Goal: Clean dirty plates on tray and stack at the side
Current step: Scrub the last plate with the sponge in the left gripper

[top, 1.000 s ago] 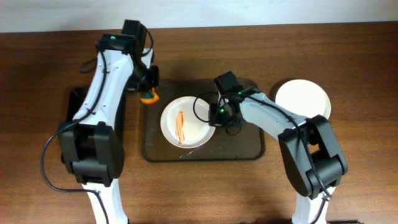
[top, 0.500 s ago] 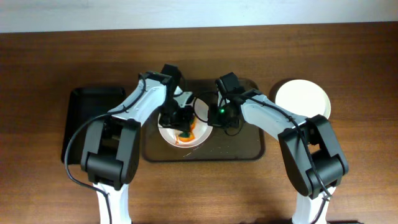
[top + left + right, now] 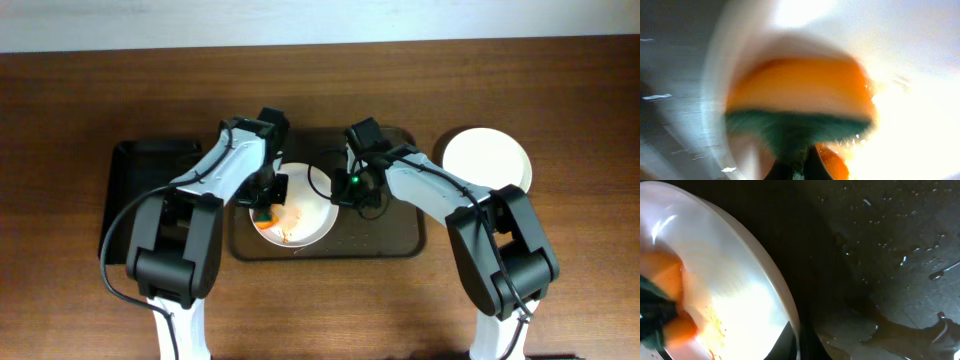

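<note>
Brown wood of the table (image 3: 560,290) fills the overhead view, with both arms reaching in over its middle. At the centre lies the dark tray (image 3: 385,235), its bare floor wet; the right wrist view shows droplets (image 3: 880,245) and a thin puddle on it. Just to the left of the tray sits a black bin (image 3: 125,200).

On the left half of the tray rests the dirty plate (image 3: 310,215), white, with orange smears (image 3: 290,232) across its lower part. A clean plate (image 3: 487,160) lies on the table just beyond the tray's right edge, apart from both arms.

The left gripper (image 3: 268,205) is clamped on the sponge (image 3: 264,222) and presses it onto the left side of the dirty plate. In the left wrist view the sponge (image 3: 795,95) is blurred and fills most of the frame, orange body above and dark green scouring layer below, touching the plate's white surface (image 3: 910,60).

The right gripper (image 3: 345,190) sits at the plate's right edge. From its wrist camera the white rim (image 3: 740,295) runs down between the two dark fingers at the bottom of the frame, which are closed on it (image 3: 799,347). The sponge (image 3: 665,305) shows at the far left of that view.
</note>
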Motion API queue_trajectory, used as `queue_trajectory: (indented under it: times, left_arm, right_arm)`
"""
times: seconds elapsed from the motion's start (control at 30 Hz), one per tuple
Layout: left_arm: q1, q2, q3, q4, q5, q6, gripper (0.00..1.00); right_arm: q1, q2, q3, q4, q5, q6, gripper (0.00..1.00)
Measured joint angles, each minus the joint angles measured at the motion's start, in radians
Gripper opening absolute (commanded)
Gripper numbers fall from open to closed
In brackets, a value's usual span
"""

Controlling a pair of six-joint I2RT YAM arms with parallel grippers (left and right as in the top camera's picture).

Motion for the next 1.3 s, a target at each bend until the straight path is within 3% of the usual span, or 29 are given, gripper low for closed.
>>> queue_trajectory:
  times: [0.1,0.2,0.3,0.37,0.43,0.5,0.57,0.63,0.67,0.73,0.83,0.93,0.97,1.03,1.13,1.23,1.3]
  left_arm:
    - [0.001,0.000,-0.021,0.082,0.250,0.137,0.00]
    - [-0.001,0.000,-0.027,0.207,0.266,0.076,0.00]
    - [-0.031,-0.010,-0.026,0.288,0.071,-0.106,0.00]
    - [-0.035,-0.013,-0.021,0.303,-0.159,-0.204,0.00]
    - [-0.035,-0.013,-0.020,0.256,-0.283,-0.239,0.00]
    - [-0.023,-0.013,-0.016,0.161,-0.188,-0.146,0.00]
    - [0.011,-0.013,-0.013,0.088,0.124,0.040,0.00]
    - [-0.005,0.002,-0.027,0.131,0.369,0.136,0.00]
    - [-0.007,0.008,-0.034,0.205,0.418,0.146,0.00]
    - [0.003,0.010,-0.040,0.346,0.415,0.081,0.00]
    - [0.015,0.006,-0.034,0.378,0.225,-0.090,0.00]
    - [0.018,-0.007,0.001,0.237,-0.171,-0.190,0.00]
    - [0.017,-0.003,0.024,0.163,-0.195,-0.195,0.00]
    - [0.031,0.018,0.134,-0.053,-0.145,-0.163,0.00]
    - [0.051,0.028,0.411,-0.240,0.006,-0.061,0.00]
    - [0.087,0.026,0.645,-0.281,0.061,-0.028,0.00]
    - [0.149,0.026,0.684,-0.266,0.063,-0.025,0.00]
  right_arm:
    - [0.000,0.000,0.000,0.000,0.007,-0.003,0.04]
    - [-0.006,0.000,0.000,0.001,0.021,0.005,0.04]
    - [-0.008,0.000,0.000,0.005,0.023,0.024,0.04]
    - [-0.008,0.000,0.000,0.005,0.023,0.024,0.04]
    - [-0.005,0.001,0.000,0.012,0.011,0.023,0.04]
    - [-0.003,0.001,0.000,0.002,0.012,0.018,0.04]
    - [-0.006,0.001,0.000,-0.001,0.015,0.010,0.04]
    - [-0.006,0.001,-0.001,0.000,0.015,0.008,0.04]
    - [-0.006,0.001,-0.001,0.000,0.016,0.009,0.04]
    - [-0.006,0.001,-0.001,0.000,0.017,0.013,0.04]
    - [-0.006,0.001,-0.001,0.003,0.018,0.013,0.04]
    - [-0.001,0.001,-0.002,0.012,0.003,0.015,0.04]
    - [0.003,0.001,-0.002,0.013,-0.003,0.015,0.04]
    - [0.004,0.001,-0.002,0.006,-0.005,0.014,0.04]
    - [0.000,0.001,-0.004,0.001,-0.004,-0.003,0.04]
    - [-0.003,-0.018,-0.005,-0.056,0.031,-0.039,0.04]
    - [-0.004,-0.085,-0.004,-0.172,0.150,-0.079,0.04]
